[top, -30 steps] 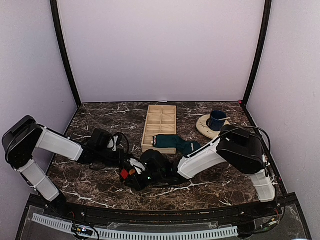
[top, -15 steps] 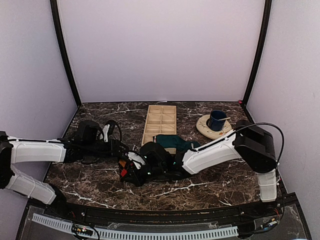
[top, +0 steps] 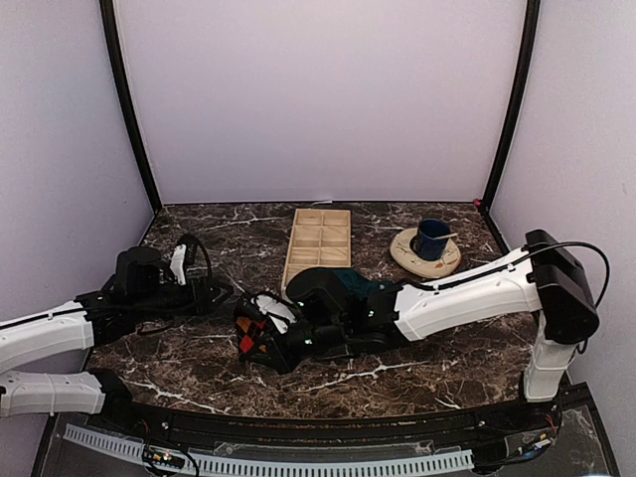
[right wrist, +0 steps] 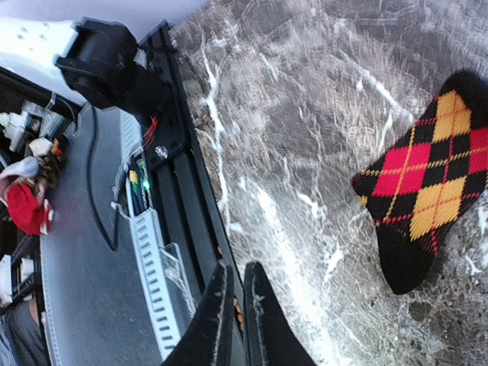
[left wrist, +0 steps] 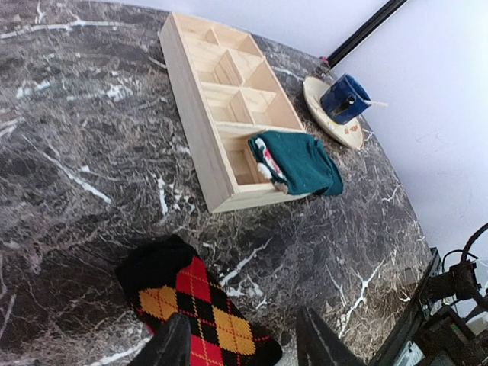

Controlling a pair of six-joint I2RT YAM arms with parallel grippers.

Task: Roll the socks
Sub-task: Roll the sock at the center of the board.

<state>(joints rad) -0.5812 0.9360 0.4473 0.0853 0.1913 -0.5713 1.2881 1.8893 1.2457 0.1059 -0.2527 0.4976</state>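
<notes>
Top view, patterned sock (top: 247, 344): lies on the marble table (top: 179, 363) toward the front edge, largely covered by the right arm (top: 467, 298).
Top view, green sock (top: 350, 282): at the near end of the wooden tray (top: 320, 238).
Top view, left arm (top: 60, 333): low over the table, left of the patterned sock.
Top view, cup (top: 432, 238): stands on a plate (top: 407, 253), right of the wooden tray.
Left wrist view, left claw (left wrist: 244, 347): wide apart, nothing between the fingers; the patterned sock lies flat just beyond the tips.
Left wrist view, green sock: draped over the wooden tray's near corner compartment and onto the table.
Right wrist view, right claw (right wrist: 238, 316): fingers nearly together with only a thin gap, gripping nothing.
Right wrist view, patterned sock: flat on the table, apart from the fingertips.
</notes>
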